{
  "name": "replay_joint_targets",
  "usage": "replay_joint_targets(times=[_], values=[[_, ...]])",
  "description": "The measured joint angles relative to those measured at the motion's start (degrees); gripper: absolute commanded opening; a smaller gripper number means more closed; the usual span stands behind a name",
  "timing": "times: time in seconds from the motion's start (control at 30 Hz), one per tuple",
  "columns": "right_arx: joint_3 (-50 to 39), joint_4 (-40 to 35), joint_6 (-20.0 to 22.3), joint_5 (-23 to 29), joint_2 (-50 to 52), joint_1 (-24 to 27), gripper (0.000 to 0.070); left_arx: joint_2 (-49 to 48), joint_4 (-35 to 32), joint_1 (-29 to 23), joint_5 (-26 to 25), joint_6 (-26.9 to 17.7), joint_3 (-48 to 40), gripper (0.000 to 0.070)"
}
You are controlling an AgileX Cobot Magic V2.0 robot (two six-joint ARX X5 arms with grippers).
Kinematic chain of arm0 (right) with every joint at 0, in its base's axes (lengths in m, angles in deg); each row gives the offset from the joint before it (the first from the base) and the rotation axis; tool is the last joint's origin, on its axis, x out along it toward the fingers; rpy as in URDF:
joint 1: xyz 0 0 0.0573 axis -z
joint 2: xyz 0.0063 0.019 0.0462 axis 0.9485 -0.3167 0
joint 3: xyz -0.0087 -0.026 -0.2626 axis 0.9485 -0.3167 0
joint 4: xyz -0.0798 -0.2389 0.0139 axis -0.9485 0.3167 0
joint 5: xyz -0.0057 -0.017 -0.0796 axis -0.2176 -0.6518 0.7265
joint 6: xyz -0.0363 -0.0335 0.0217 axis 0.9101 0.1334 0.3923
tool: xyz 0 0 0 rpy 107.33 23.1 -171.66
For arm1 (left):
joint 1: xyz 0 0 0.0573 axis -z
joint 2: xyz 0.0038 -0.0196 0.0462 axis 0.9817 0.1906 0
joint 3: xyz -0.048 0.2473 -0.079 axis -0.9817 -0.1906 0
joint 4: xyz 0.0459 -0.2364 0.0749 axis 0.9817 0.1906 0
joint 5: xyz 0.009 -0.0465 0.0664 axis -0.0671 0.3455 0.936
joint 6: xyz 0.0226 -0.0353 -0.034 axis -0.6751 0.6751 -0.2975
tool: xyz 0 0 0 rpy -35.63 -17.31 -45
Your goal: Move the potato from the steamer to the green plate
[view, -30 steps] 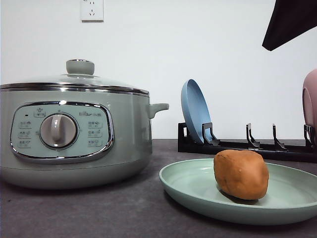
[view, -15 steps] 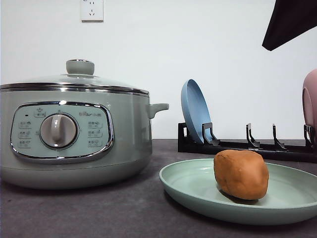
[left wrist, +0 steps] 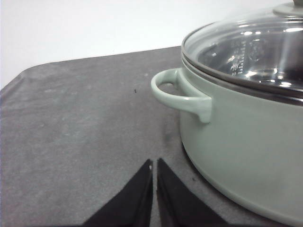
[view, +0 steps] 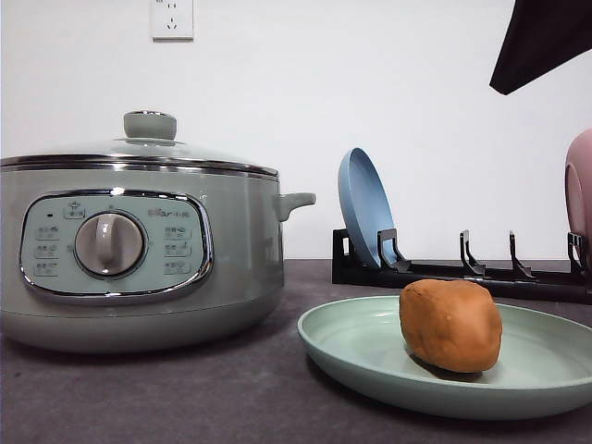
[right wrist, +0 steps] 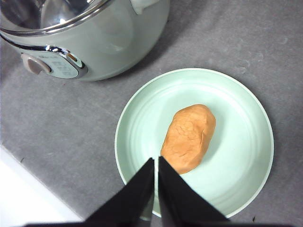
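Note:
The orange-brown potato (view: 450, 325) (right wrist: 188, 137) lies on the pale green plate (view: 351, 344) (right wrist: 241, 118), a little off its middle. To the plate's left stands the sage-green steamer (view: 139, 254) (right wrist: 90, 42) (left wrist: 246, 137) with its glass lid on. My right gripper (right wrist: 155, 163) hangs above the plate's near rim, shut and empty, its tips just short of the potato. My left gripper (left wrist: 154, 164) is shut and empty over the grey mat, beside the steamer's side handle (left wrist: 180, 94).
A black dish rack (view: 462, 268) stands behind the plate with a blue plate (view: 365, 208) upright in it and a pink dish (view: 580, 199) at the far right. A dark arm part (view: 541, 42) hangs at the top right. Grey mat (left wrist: 71, 132) covers the table.

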Motion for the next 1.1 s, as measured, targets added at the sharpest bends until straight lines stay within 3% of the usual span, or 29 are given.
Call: replay_joint_targets(times=[1.1], values=[[0.0,-0.01,0.37,0.04,0.0,0.01,0.0,0.0,-0.03,0.0,0.0,0.0,-0.01,0.0009]])
